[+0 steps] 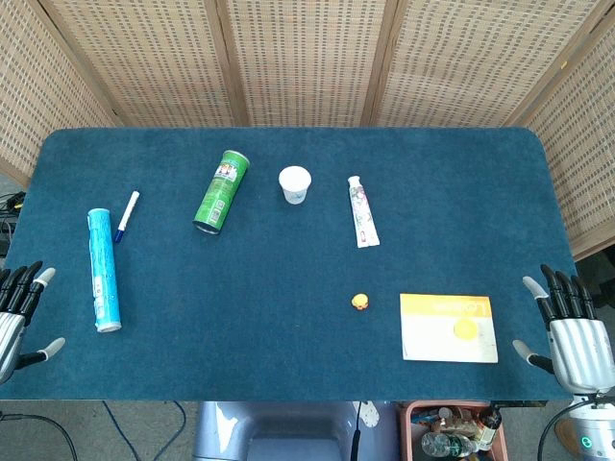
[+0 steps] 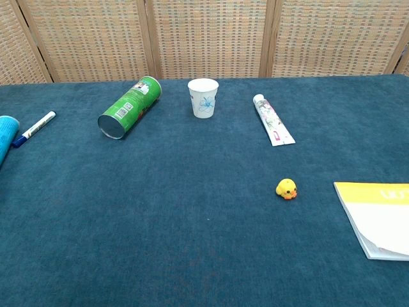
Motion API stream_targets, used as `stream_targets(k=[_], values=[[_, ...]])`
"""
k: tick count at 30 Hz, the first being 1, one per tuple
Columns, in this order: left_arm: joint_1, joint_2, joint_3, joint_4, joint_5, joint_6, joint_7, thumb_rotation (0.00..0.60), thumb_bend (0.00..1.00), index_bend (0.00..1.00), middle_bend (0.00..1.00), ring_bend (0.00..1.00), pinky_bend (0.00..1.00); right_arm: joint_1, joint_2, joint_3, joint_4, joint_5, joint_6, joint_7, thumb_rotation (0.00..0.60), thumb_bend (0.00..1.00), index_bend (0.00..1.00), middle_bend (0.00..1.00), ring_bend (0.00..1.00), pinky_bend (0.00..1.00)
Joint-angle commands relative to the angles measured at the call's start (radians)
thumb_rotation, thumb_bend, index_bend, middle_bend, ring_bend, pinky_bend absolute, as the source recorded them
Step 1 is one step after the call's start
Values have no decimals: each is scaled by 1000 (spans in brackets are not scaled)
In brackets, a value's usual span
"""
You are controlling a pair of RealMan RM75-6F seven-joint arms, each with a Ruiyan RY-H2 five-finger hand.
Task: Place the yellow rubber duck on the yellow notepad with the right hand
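Right hand (image 1: 577, 338) parked at table edge, fingers spread, holding nothing; left hand (image 1: 17, 312) likewise idle, probably empty. Small yellow rubber duck (image 1: 360, 302) sitting just left of yellow-topped paper notepad (image 1: 449, 327), apart, within easy reach for pickup

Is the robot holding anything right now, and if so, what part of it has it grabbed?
Nothing is held. The left hand and right hand lie open at the table edges; the duck sits untouched beside the notepad.
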Motion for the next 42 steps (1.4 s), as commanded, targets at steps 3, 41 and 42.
stream_targets(k=[3,41,42], values=[[0,0,-1,1,0,1,-1,600,0,0,0,0,0,11,3,-5,-2,5,-28,10,600,0,0,0,0,0],[-60,-22,-56,14,-127,-118,12,600,0,0,0,0,0,657,-265,122,104,223,-821,-16,600,188,360,0,0,0],[-62,-22,-56,14,-130,-122,12,600,0,0,0,0,0,660,-272,121,107,240,-825,-22,600,188,364,0,0,0]])
